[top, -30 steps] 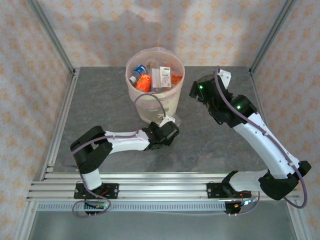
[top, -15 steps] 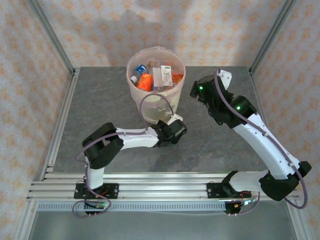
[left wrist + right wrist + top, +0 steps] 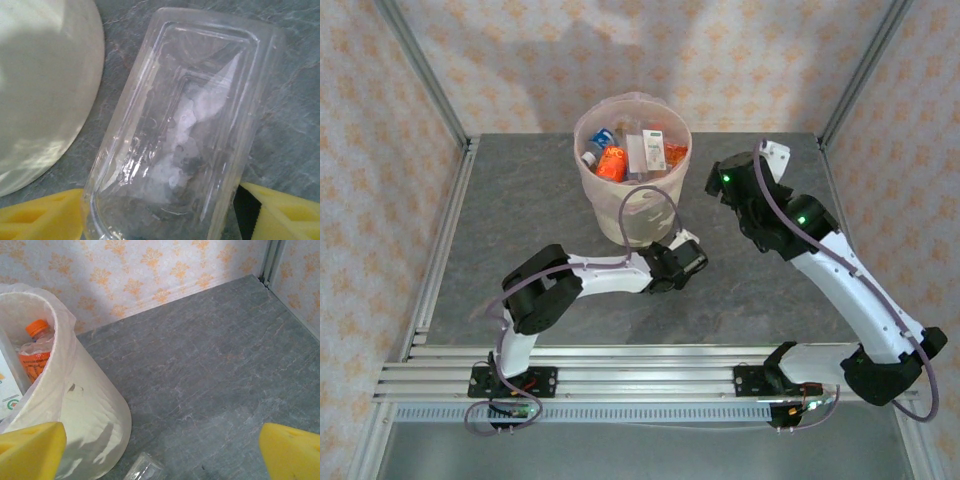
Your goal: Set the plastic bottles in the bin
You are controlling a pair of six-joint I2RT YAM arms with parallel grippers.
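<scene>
The left gripper (image 3: 160, 212) is down on the grey table (image 3: 520, 220) at the bin's (image 3: 620, 215) 5 o'clock, jaws spread wide around a clear plastic bottle (image 3: 185, 125) lying on its side just beside the bin's base. One yellow pad sits at each flank of the bottle; I cannot tell whether they actually pinch it. The right gripper (image 3: 161, 449) hangs at the bin's 3 o'clock, fingers far apart and empty. Inside the bin is a heap of bottles (image 3: 612, 165), one orange-labelled.
</scene>
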